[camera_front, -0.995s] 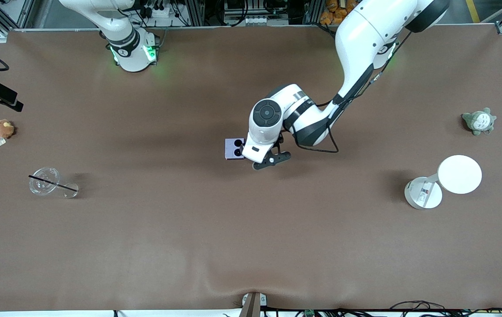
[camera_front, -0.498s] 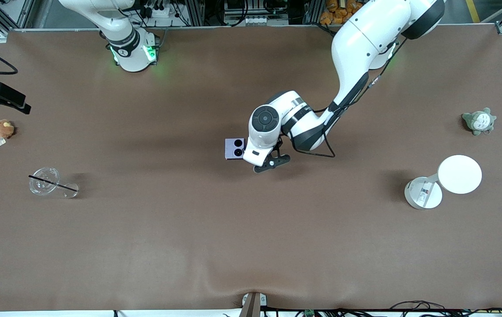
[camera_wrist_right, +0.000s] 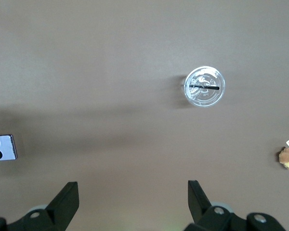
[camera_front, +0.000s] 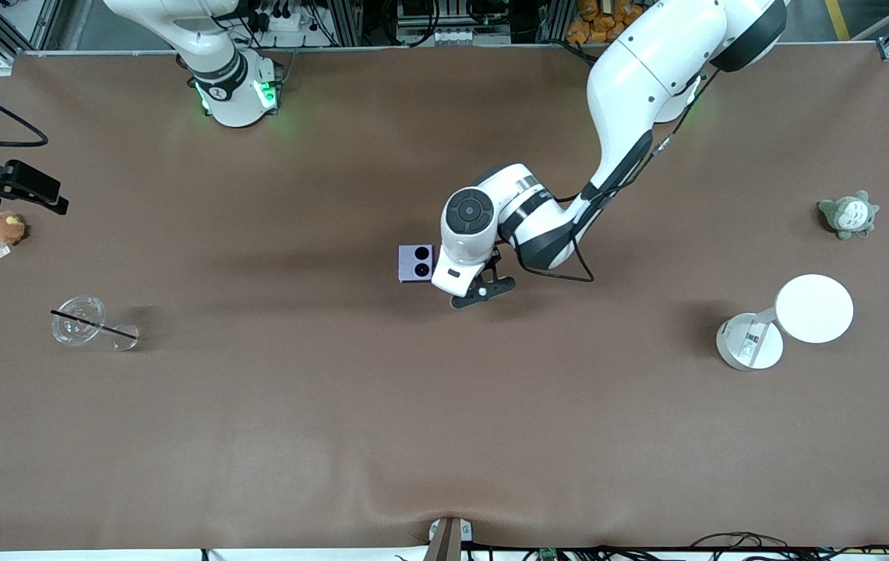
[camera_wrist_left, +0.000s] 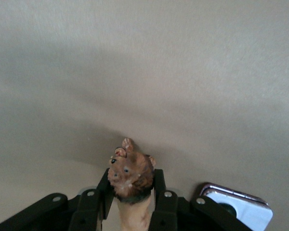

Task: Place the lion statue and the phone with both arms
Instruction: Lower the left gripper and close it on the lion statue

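My left gripper (camera_front: 480, 291) is shut on the lion statue (camera_wrist_left: 132, 176), a small reddish-brown figurine pinched between the black fingers (camera_wrist_left: 160, 192) head outward. It is low over the table's middle, right beside the phone. The hand hides the statue in the front view. The phone (camera_front: 415, 263) is a pale lavender square with two black camera circles, flat on the table; it also shows in the left wrist view (camera_wrist_left: 242, 211) and the right wrist view (camera_wrist_right: 3, 147). My right gripper (camera_front: 27, 191) is open and empty (camera_wrist_right: 133, 197), high over the right arm's end of the table.
A clear cup with a black straw (camera_front: 84, 322) lies toward the right arm's end, with a round brown plush toy (camera_front: 6, 227) farther from the front camera. A grey-green plush toy (camera_front: 848, 214) and a white round-topped stand (camera_front: 791, 318) are at the left arm's end.
The left gripper with the lion statue has dropped a little beside the phone. The right gripper has drifted over toward the brown plush toy.
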You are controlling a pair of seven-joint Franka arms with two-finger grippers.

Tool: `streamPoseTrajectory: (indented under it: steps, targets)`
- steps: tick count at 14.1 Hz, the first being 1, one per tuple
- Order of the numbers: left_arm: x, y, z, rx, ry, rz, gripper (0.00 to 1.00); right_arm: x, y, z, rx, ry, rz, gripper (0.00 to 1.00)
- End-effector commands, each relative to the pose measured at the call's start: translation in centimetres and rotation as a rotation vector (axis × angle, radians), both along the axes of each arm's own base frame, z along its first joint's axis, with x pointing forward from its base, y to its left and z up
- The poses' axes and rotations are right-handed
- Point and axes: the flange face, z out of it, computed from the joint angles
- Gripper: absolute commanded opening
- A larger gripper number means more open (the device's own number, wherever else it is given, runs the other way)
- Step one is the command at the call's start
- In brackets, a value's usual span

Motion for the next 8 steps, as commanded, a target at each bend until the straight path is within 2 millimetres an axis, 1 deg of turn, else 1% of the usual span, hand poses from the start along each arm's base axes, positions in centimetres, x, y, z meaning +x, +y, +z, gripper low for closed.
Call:
streamPoseTrajectory:
  steps: [1, 2, 3, 4, 5, 6, 7, 8]
  targets:
    - [2.5, 1.8, 1.9, 0.005, -0.050, -0.040, 0.00, 0.6, 0.5, 0.3, -0.013, -0.008, 0.005, 1.00]
    - [3.5, 3.0, 2.7, 0.009, -0.054, -0.065, 0.00, 1.0, 0.6, -0.6, -0.010, 0.008, 0.015, 1.00]
    - [4.3, 4.1, 3.7, 0.024, -0.054, -0.087, 0.00, 1.8, 1.6, -2.1, -0.010, 0.036, 0.027, 1.00]
    - [4.9, 5.3, 4.4, 0.039, -0.047, -0.111, 0.00, 2.7, 3.1, -4.0, -0.012, 0.068, 0.045, 1.00]
    - [5.7, 6.6, 5.3, 0.052, -0.043, -0.146, 0.00, 3.6, 4.7, -6.3, -0.018, 0.106, 0.072, 1.00]
    - [6.4, 8.0, 6.3, 0.064, -0.041, -0.186, 0.00, 4.5, 6.4, -9.0, -0.023, 0.151, 0.099, 1.00]
    - [6.9, 9.3, 6.9, 0.078, -0.032, -0.214, 0.00, 5.4, 8.2, -12.3, -0.042, 0.206, 0.132, 1.00]
    - [7.4, 10.9, 7.9, 0.088, -0.031, -0.232, 0.00, 6.2, 9.4, -14.2, -0.055, 0.228, 0.149, 1.00]
